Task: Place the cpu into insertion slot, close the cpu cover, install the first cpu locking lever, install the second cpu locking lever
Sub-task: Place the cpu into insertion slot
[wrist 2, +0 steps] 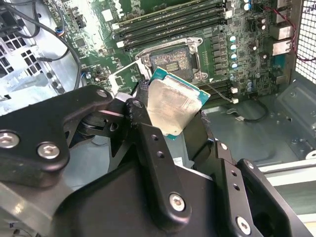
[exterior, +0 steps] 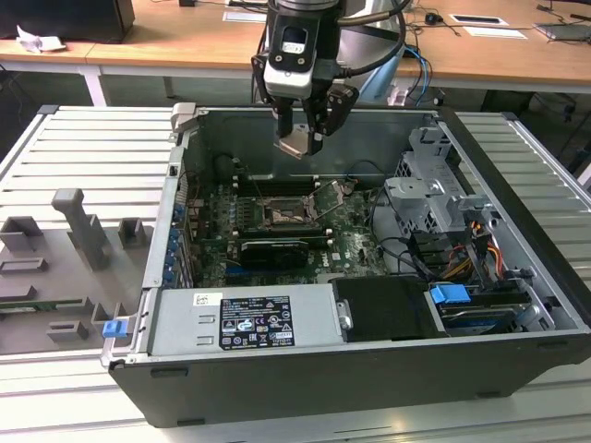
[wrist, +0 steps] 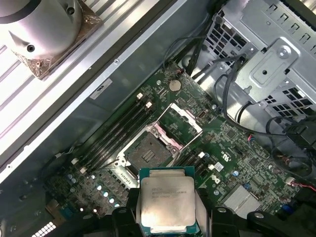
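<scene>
Pale grey metal tops the cpu (wrist: 167, 200), which the gripper (exterior: 301, 140) has clamped by two opposite edges, so neither the flat lid nor the contact side underneath is touched. In the second wrist view the chip sits slightly tilted between the black fingers (wrist 2: 139, 111), its green rim showing past them. It hangs in the air above the open computer case (exterior: 369, 388), well clear of the board. That height looks chosen to pass over the case wall and the parts standing up inside.

Just beyond the chip in the first wrist view lies the insertion slot (wrist: 147, 154), a dark square with a silver rim, bare and not yet filled. The cpu cover (wrist: 181, 122) stands swung up and back at the socket's far edge, apart from the opening, which leaves the way down free. The locking levers are too thin to make out with confidence.

Long black memory slots (wrist: 118, 133) run alongside the socket on the green motherboard (wrist: 237, 163). Farther off sit the perforated drive cage (wrist: 271, 64) and, in the exterior view, the grey power supply (exterior: 245, 318). The case lies on its side on a ribbed metal desk (exterior: 83, 166), so the board faces up towards the arm.
</scene>
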